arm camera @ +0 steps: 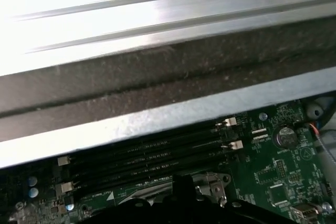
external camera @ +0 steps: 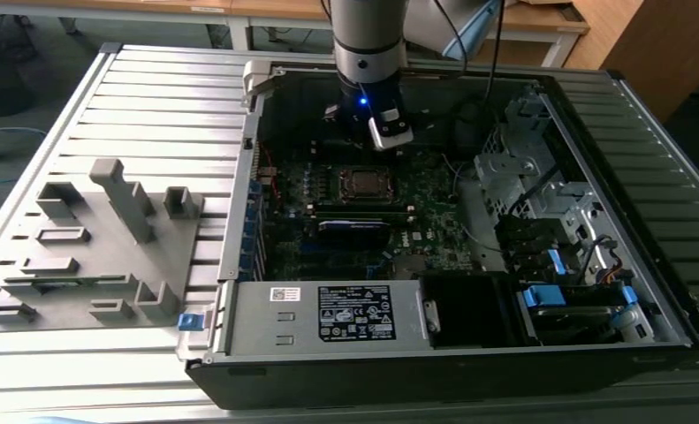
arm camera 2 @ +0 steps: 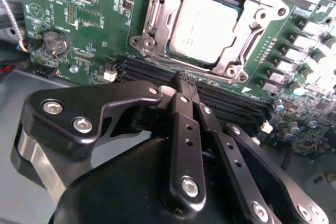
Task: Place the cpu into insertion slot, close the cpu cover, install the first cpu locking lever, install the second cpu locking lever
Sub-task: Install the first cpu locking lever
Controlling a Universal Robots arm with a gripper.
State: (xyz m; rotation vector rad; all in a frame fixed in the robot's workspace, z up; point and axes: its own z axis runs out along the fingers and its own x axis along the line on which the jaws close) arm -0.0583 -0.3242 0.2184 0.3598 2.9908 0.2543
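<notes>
While the empty tool (arm camera 2: pixel 185 85) hangs clenched above four memory slots (arm camera 2: pixel 220 100), one cpu (arm camera 2: pixel 206 27) sits socketed.

You are looking at a silver-grey arm (external camera: pixel 370 35) glowing blue at the wrist, its black fingers (arm camera 2: pixel 184 145) showing silver screws.

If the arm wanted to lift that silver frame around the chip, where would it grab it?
Probably by a protruding part of its outer rim, coming down from above and slightly from the side. The cpu cover lies flat around the cpu, which fills its cut-out middle, so only the thin outer edge offers anything to pinch. I cannot tell which edge is hinged.
</notes>
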